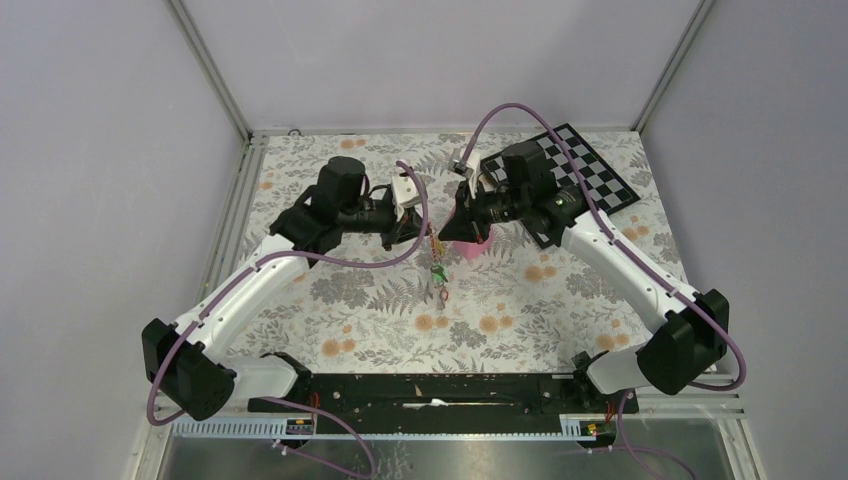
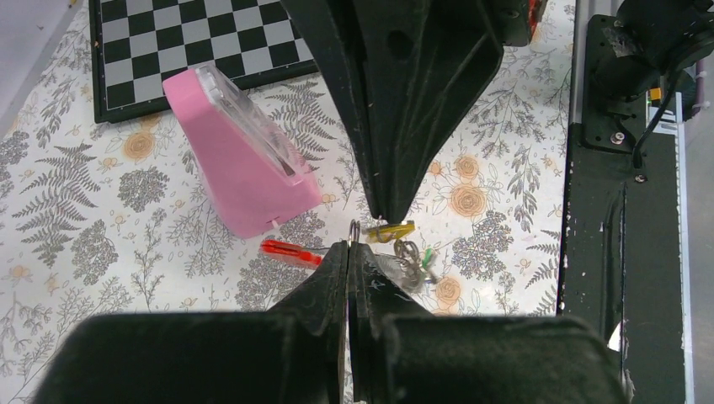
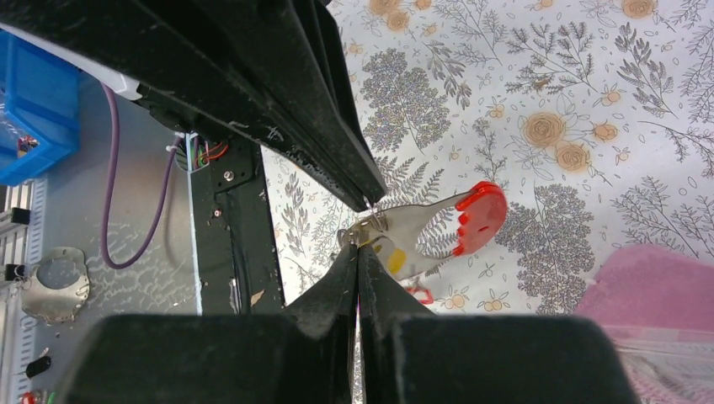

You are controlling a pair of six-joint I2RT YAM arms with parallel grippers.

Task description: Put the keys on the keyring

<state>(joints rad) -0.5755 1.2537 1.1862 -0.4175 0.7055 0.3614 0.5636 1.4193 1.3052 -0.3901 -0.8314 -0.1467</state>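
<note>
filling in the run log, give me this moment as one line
left gripper: jaws shut on key bunch | right gripper: jaws shut on key bunch | tips meet beside pink metronome | threading not confirmed

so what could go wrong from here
The left fingers and right fingers pinch the key bunch tip to tip by thin metal, so a small pull could slip a grip and drop it. The pink pyramid stands close beside them; a swing of the right arm might tip it.
</note>
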